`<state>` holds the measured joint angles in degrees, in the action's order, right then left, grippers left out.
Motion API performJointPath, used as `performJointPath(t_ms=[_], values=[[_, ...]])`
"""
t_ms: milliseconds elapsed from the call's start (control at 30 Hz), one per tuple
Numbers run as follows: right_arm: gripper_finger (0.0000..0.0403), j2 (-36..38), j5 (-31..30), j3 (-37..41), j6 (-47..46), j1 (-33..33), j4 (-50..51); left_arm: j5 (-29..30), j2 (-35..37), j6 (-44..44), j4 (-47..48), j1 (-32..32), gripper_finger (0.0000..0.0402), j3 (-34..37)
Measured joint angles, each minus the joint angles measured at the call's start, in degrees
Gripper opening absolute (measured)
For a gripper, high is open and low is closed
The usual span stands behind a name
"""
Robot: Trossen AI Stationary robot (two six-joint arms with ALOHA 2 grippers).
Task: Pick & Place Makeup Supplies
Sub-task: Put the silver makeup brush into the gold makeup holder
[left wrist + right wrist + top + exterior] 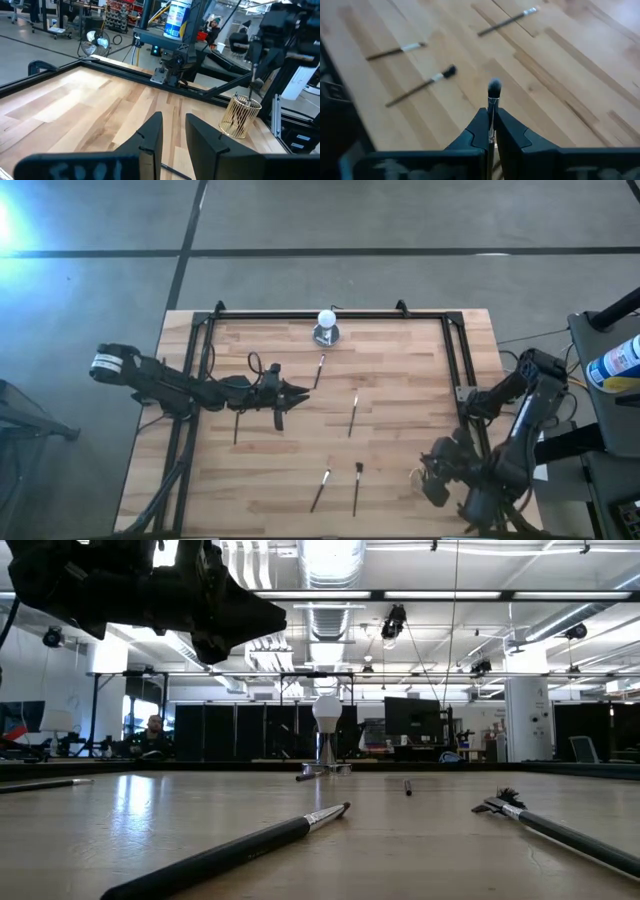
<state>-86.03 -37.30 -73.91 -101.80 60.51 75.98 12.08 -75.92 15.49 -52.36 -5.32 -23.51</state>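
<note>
The right gripper [491, 131] is clamped on a brush [493, 92], whose handle runs down from between the fingers, bristle tip up. In the left wrist view this arm hangs over a gold wire cup [239, 116] with the brush [254, 65] upright, handle end down toward the cup's mouth. That is the relation the next move turns on, as I judge it: the cup sits directly below the gripper, and the brush's long axis is close to vertical, so a straight descent should seat it.

The left gripper [283, 402] hovers over the counter [400, 480] with fingers a narrow gap apart, holding nothing. A brush [236, 426] lies just behind and beside it, long axis roughly crosswise to the arm. Four more brushes [352, 416] lie ahead of it toward the right arm, all with long axes crosswise to the left arm's reach. The left gripper is nearer most of the loose brushes.
</note>
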Motion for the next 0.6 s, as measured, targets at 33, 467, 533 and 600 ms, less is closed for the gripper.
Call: performJointPath(t_ms=[33, 467, 533, 600], values=[[0.0013, -0.59, 0.00, 0.52, -1.50, 0.78, 0.47, 0.00, 0.00, 0.04, 0.07, 0.00, 0.0076, 0.00], [0.0014, -4.99, 0.95, 5.42, -7.80, 3.81, -1.19, 0.02, 0.00, 1.06, 2.43, 0.00, 0.0076, 0.00], [0.0021, -5.12, 2.47, 5.49, -7.78, 3.77, -1.38, 0.03, 0.00, 1.06, 2.41, 0.00, 0.0076, 0.00], [0.0035, -5.17, 3.70, 5.57, -7.76, 3.74, -1.60, 0.04, 0.00, 1.06, 2.41, 0.00, 0.0076, 0.00]])
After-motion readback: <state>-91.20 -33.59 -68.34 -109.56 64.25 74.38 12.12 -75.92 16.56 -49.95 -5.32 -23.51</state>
